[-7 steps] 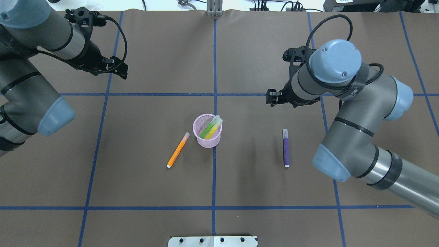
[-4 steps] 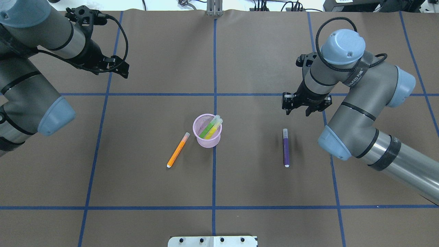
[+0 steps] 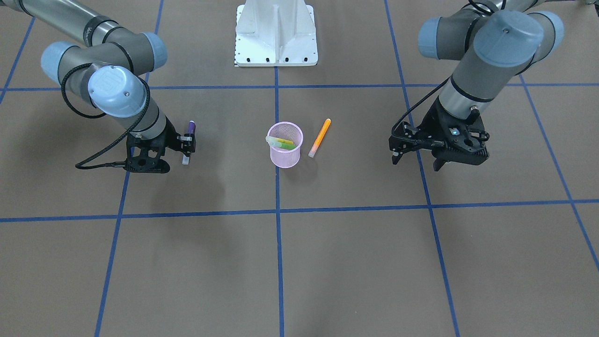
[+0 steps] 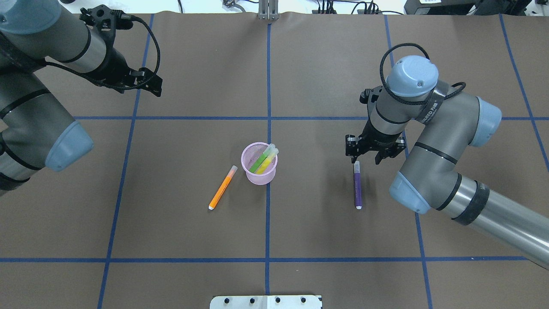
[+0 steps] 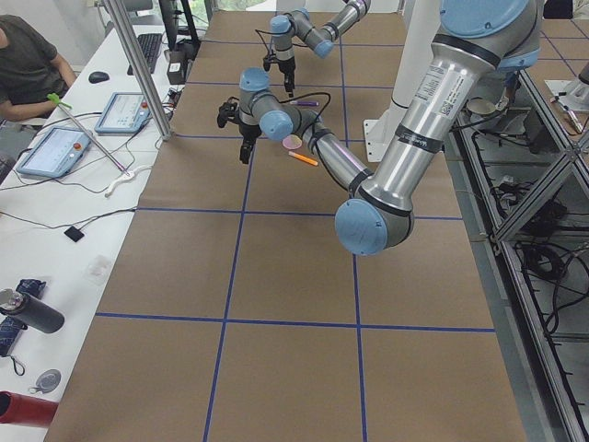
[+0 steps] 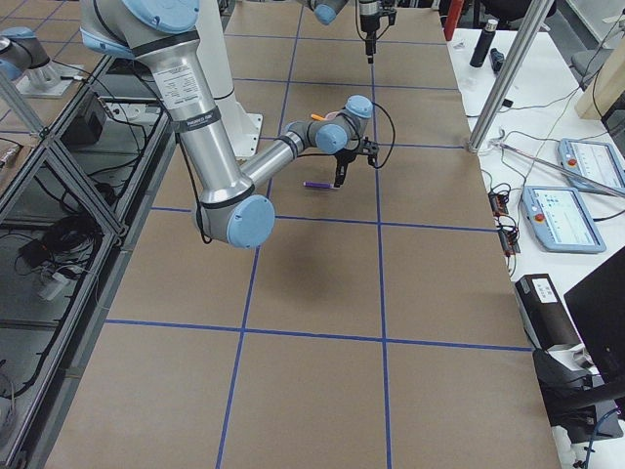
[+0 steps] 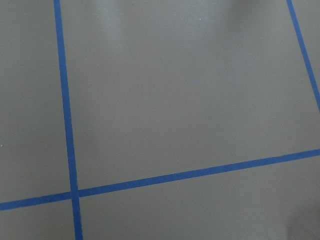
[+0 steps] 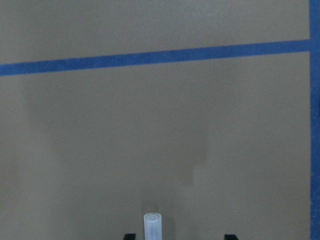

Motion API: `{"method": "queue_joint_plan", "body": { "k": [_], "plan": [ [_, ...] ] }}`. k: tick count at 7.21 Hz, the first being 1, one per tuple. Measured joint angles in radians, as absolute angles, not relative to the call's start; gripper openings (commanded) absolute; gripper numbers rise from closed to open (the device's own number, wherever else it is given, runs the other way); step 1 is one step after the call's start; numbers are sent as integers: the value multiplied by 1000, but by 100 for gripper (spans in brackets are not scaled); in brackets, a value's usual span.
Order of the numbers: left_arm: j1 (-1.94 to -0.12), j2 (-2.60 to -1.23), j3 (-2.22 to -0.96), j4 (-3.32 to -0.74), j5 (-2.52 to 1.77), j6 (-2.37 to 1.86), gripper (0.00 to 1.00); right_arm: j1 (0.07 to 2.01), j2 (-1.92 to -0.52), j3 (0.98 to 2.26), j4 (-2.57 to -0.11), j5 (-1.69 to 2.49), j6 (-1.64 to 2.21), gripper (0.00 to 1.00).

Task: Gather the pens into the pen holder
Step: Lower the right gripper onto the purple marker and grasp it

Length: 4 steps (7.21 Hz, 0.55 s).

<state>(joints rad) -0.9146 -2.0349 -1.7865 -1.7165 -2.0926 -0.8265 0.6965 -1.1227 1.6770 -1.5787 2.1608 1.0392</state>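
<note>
The pink mesh pen holder (image 4: pixel 259 171) stands mid-table and holds a green pen (image 4: pixel 258 162) and a yellow one. It also shows in the front view (image 3: pixel 285 157). The orange pen (image 4: pixel 222 188) lies on the table just left of the holder. The purple pen (image 4: pixel 357 189) lies to the right. My right gripper (image 4: pixel 363 158) is open and low over the purple pen's pale cap end. In the right wrist view the cap (image 8: pixel 153 225) stands between the two spread fingertips, nearer one of them. My left gripper (image 4: pixel 155 88) is open and empty, far back left.
The brown table mat is crossed by blue tape lines (image 4: pixel 268 86). A white base plate (image 4: pixel 266 301) sits at the near edge. A desk with tablets (image 5: pixel 120 110) and a seated person (image 5: pixel 28 64) lies beyond the far edge.
My right gripper has swung round and come down towards the near side, ending over the purple pen's cap end. The left arm has barely moved. The pens and holder have not moved.
</note>
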Motion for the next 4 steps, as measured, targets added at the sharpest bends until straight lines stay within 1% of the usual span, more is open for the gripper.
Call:
{"method": "queue_joint_plan", "body": {
  "k": [1, 2, 3, 4],
  "plan": [
    [-914, -2032, -1790, -1717, -2092, -828, 99, 675, -1120, 1661, -1577, 2160, 1039, 61],
    [-914, -2031, -1790, -1717, -2092, -828, 99, 664, -1121, 1649, -1579, 2161, 1039, 49],
    [-913, -2030, -1790, -1717, -2092, -827, 99, 658, -1125, 1644, -1584, 2163, 1039, 43],
    [-913, -2030, -1791, -1717, -2092, -827, 99, 657, -1125, 1640, -1587, 2164, 1039, 44]
  ]
}}
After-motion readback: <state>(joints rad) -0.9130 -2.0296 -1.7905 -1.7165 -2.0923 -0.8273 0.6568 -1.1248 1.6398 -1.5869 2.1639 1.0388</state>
